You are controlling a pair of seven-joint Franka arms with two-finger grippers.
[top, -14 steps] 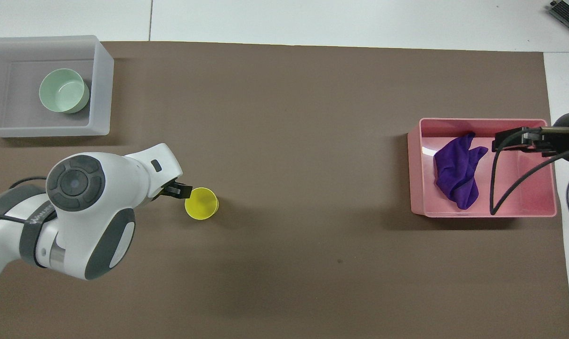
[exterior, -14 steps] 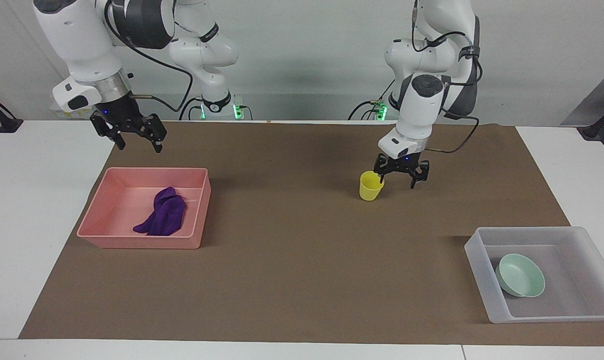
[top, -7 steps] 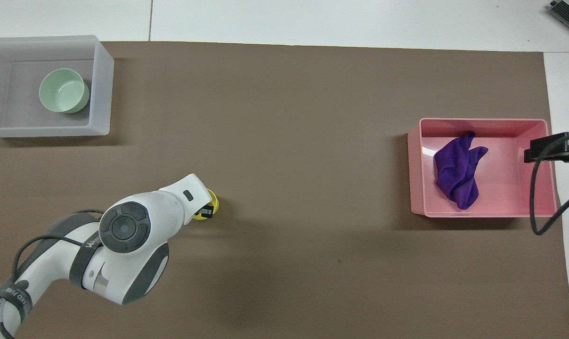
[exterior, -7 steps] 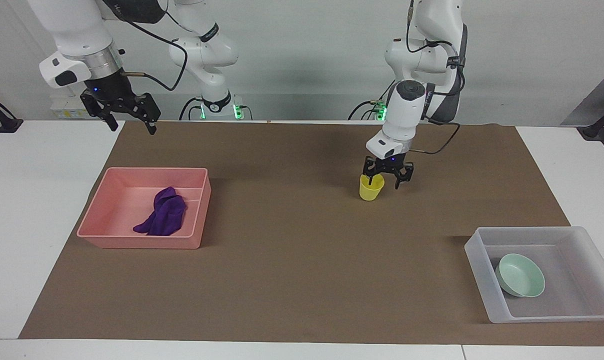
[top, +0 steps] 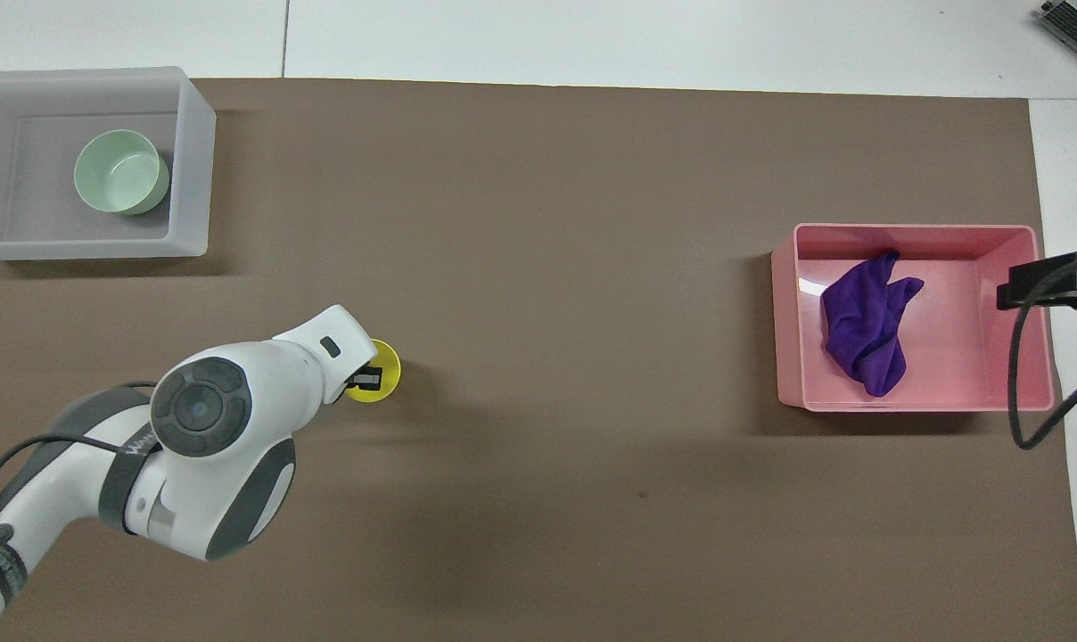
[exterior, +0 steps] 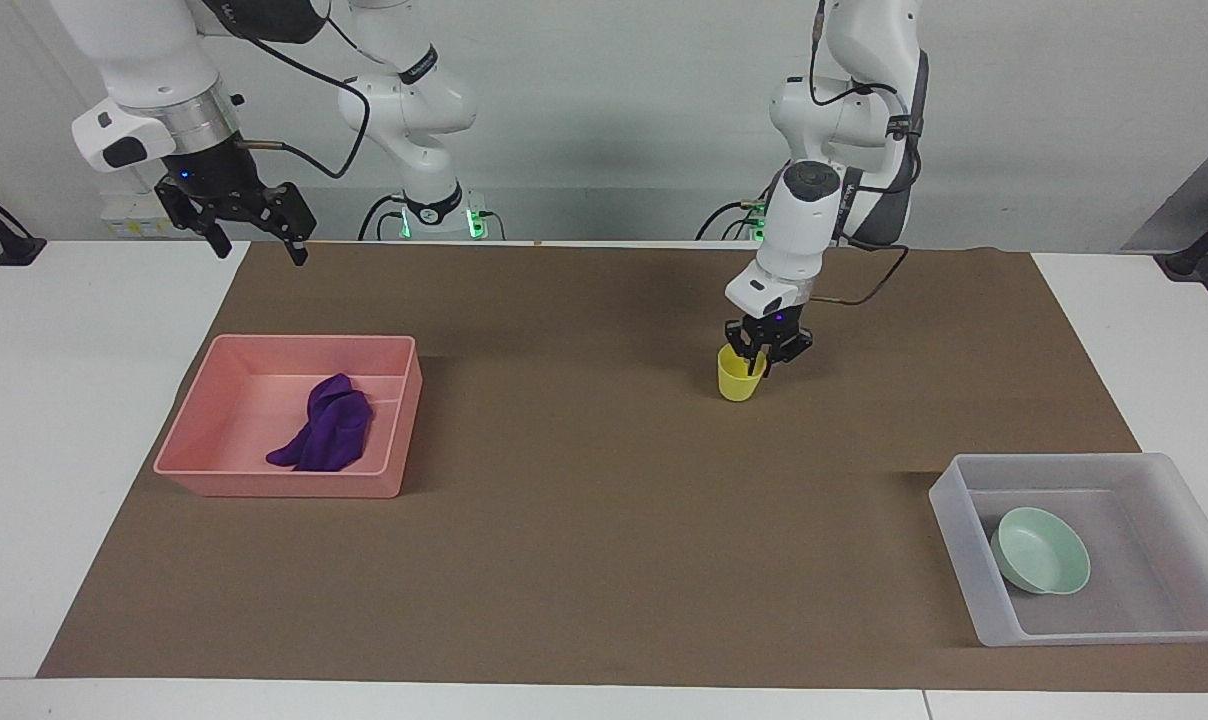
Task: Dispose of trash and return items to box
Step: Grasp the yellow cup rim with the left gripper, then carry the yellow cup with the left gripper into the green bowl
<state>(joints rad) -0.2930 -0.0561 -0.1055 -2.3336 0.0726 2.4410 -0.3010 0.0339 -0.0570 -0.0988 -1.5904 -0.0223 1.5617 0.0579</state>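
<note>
Facing view: left gripper point(exterior: 759, 362) pinched on yellow cup point(exterior: 739, 377) rim | cup upright, mouth up, mid-mat | right gripper point(exterior: 249, 232) spread wide, raised beside pink tray point(exterior: 204, 405), waiting.

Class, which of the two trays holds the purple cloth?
The pink tray, toward the right arm's end, holds the purple cloth; the translucent tray holds the green bowl.

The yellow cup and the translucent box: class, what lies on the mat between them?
Nothing: in the overhead view only bare brown mat separates the yellow cup from the translucent box; the facing view agrees.
</note>
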